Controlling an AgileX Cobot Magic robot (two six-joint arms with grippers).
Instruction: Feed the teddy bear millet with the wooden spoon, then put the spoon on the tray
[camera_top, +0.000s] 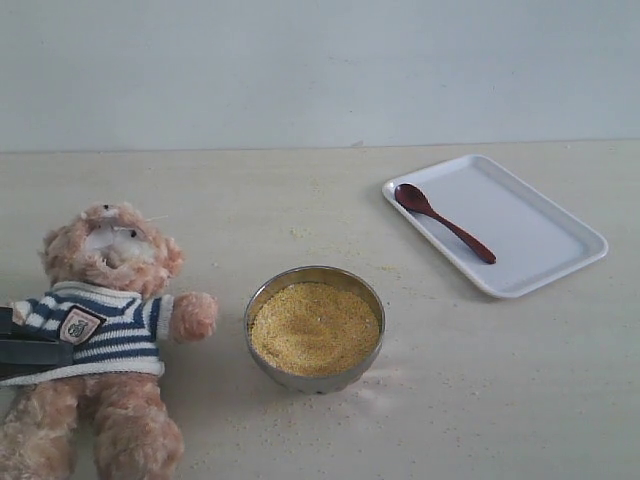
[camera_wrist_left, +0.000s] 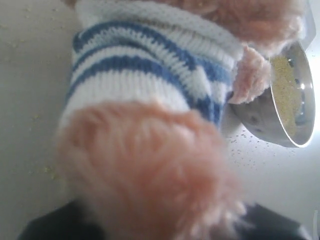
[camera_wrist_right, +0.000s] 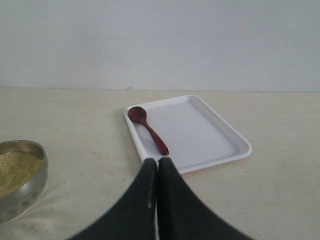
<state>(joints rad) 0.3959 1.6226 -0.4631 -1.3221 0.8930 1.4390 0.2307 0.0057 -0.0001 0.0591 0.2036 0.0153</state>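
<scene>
Now right hand (camera_wrist_right: 158, 162) together, wooden spoon (camera_wrist_right: 149, 130) on tray (camera_wrist_right: 210, 125) ahead, untouched; left hand (camera_top: 52, 350) clamps teddy bear (camera_top: 112, 332).

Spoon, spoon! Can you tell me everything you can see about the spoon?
The spoon is small, dark reddish-brown and shiny, and it looks wooden. It has an oval scoop and a thin handle. It lies flat inside the white tray, close to the tray's left long rim and running along it, with the scoop toward the back. Only the tray touches it, and nothing is holding it.
</scene>
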